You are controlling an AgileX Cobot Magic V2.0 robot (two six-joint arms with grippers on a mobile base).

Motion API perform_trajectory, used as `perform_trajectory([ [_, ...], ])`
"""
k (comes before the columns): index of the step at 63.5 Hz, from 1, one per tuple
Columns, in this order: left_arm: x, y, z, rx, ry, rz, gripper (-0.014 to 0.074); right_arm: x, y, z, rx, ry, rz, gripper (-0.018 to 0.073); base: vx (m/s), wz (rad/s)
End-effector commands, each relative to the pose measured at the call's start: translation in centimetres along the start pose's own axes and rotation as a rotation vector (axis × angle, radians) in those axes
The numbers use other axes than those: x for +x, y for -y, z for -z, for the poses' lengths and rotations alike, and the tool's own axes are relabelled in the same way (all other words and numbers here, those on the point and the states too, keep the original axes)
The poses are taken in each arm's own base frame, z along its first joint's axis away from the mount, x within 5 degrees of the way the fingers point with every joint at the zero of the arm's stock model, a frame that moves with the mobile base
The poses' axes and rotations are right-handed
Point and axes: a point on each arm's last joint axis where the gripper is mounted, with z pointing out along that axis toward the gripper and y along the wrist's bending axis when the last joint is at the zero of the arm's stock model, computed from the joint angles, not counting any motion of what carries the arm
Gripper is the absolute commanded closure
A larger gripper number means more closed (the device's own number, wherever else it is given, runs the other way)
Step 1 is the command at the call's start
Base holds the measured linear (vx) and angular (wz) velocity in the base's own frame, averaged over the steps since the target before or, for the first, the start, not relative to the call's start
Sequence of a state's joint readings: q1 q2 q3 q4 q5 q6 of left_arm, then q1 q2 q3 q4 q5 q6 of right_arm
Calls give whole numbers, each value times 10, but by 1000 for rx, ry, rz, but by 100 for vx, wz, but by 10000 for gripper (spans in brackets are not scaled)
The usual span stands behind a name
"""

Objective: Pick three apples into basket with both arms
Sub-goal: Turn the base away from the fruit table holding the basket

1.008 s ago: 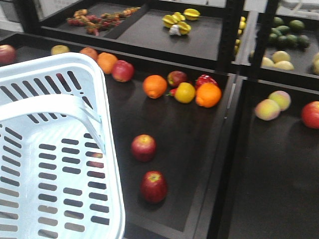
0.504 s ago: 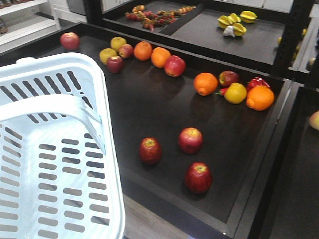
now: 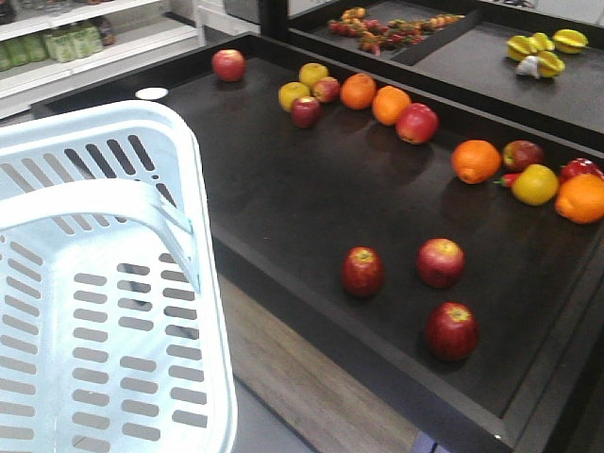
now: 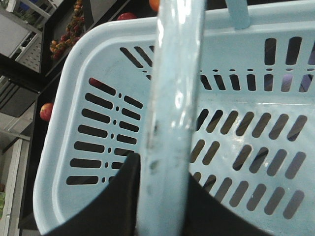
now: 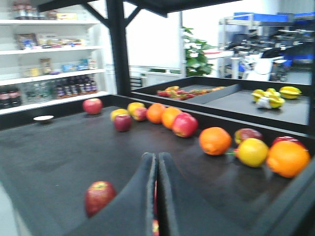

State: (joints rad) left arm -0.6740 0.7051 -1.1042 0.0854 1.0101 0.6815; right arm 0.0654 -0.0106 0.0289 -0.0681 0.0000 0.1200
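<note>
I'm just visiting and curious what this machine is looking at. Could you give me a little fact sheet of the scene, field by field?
Basket: pale blue slotted plastic basket, no fruit inside
Left arm: black left gripper shut on the basket's flat handle
Right arm: black right gripper shut, holding nothing
Apples in front: three red apples, apart, on the black tray near its front edge
Further back: several round oranges
</note>
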Motion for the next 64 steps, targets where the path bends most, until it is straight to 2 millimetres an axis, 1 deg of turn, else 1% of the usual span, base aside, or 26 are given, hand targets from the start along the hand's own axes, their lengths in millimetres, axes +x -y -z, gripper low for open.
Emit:
perform_trajectory([
  [1,-11,-10,9,-80,100,15,603,-2,0,1,-3,65,10,568,-8,36],
  [64,-11,-10,9,-80,100,15,603,-2,0,1,-3,65,10,568,-7,39],
])
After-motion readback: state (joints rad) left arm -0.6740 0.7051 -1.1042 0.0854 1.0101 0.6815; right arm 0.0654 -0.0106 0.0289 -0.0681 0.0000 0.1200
